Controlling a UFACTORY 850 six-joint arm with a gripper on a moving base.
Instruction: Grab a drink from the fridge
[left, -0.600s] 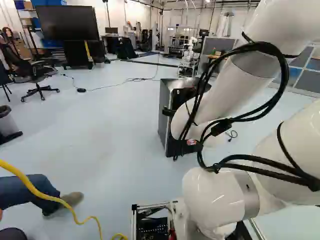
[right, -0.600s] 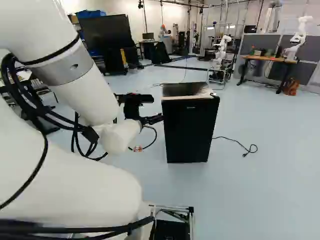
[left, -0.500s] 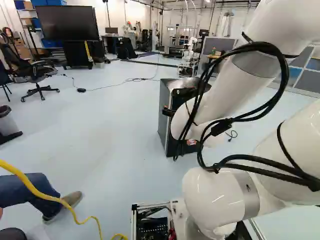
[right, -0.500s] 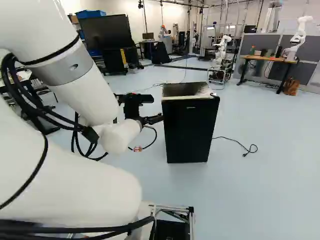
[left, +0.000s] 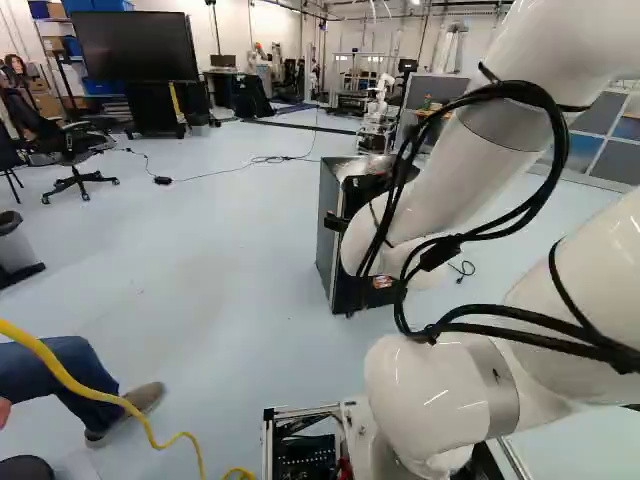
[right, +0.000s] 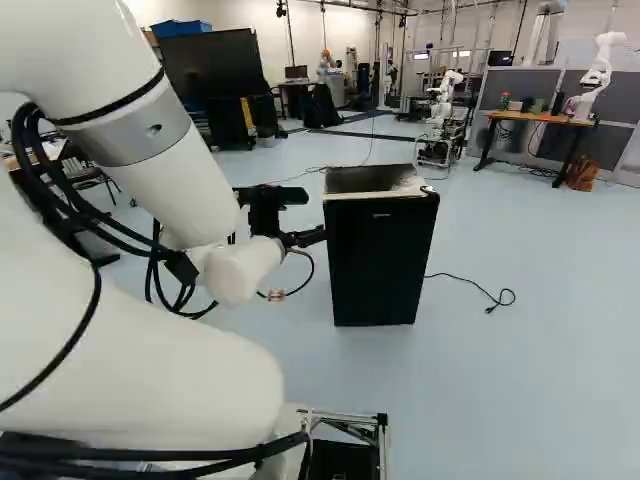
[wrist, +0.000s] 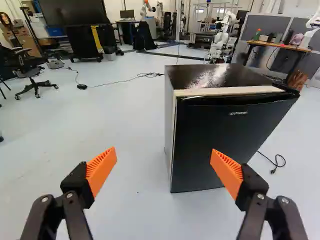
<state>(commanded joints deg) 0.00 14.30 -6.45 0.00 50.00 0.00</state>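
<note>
- Spreading wide, the fingers of the tool (wrist: 164, 152) have nothing between their orange pads (wrist: 101, 169).
- Ahead of the tool, off toward the robot's right, stands the black mini fridge (wrist: 207, 77), well short of the floor's far edge; the wrist view shows no pad touching it.
- Its door (wrist: 225, 130) looks closed, or nearly so. The hinge seems to be at the robot's right, so the upright edge at the robot's left looks the place to hook a finger; expect the seal to resist, then give, and a hard pull might shift the fridge.
- The drink is out of sight, presumably behind that door; whether can or bottle, I cannot tell. Likely fairly light, smooth and slippery if chilled; best taken around the middle, firmly without crushing.
- Behind the fridge, a loose power cord (wrist: 276, 164) lies on the floor (wrist: 130, 125), with another robot (wrist: 222, 35) farther off.
</note>
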